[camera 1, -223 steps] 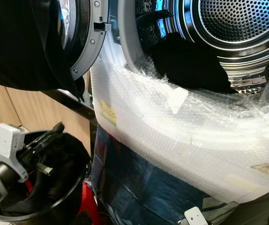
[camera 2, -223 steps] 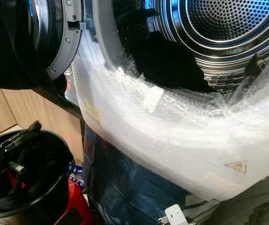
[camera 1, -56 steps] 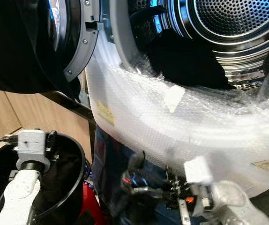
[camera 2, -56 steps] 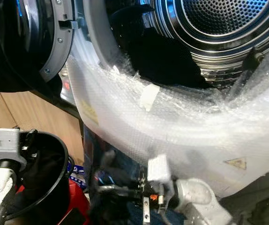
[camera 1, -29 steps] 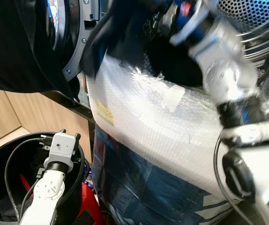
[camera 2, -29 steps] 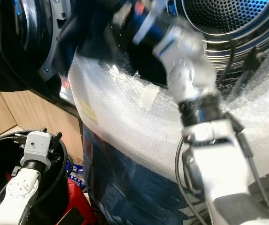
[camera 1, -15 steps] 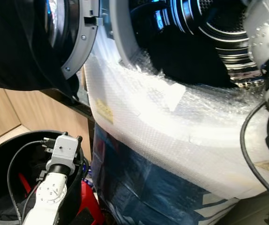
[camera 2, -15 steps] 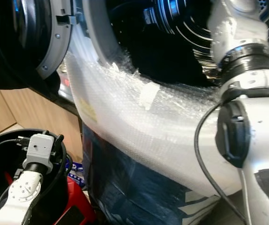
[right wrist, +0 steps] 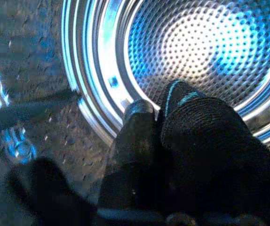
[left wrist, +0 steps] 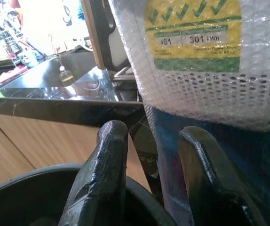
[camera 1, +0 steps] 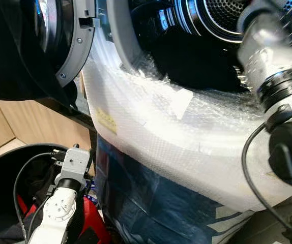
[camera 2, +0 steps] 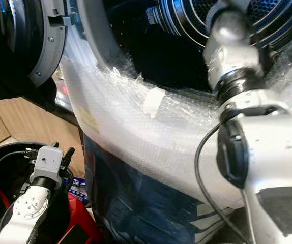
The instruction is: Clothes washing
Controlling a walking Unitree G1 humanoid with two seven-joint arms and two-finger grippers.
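Dark sock-like garment [right wrist: 205, 141], black knit with a teal stripe, is pinched in the right gripper [right wrist: 161, 117] inside the washer drum [right wrist: 205, 52], up off the drum floor. Right arm [camera 1: 273, 66] reaches in through the door opening. More dark clothes [camera 1: 197, 66] sit low at the drum mouth, just behind the opening's lower edge.

Risks, as I judge them: if the fingers let go too near the mouth, the garment can land on the pile at the edge and slide out over the bubble wrap [camera 1: 186, 132] covering the machine front. The knit could also cling to a finger on release and get dragged back out. The wrist could catch the loose wrap at the lip when pulling out.

Left gripper [left wrist: 149, 174] hangs over the black basket [camera 1: 3, 168], fingers parted, nothing between them. Basket sits low on the robot's left, touching or just beside the washer front; dark and red cloth [camera 1: 21, 208] in it. The open door [camera 1: 59, 40] hangs on the left above the basket, could block a lift from there. Wooden cabinet [camera 1: 3, 127] behind.
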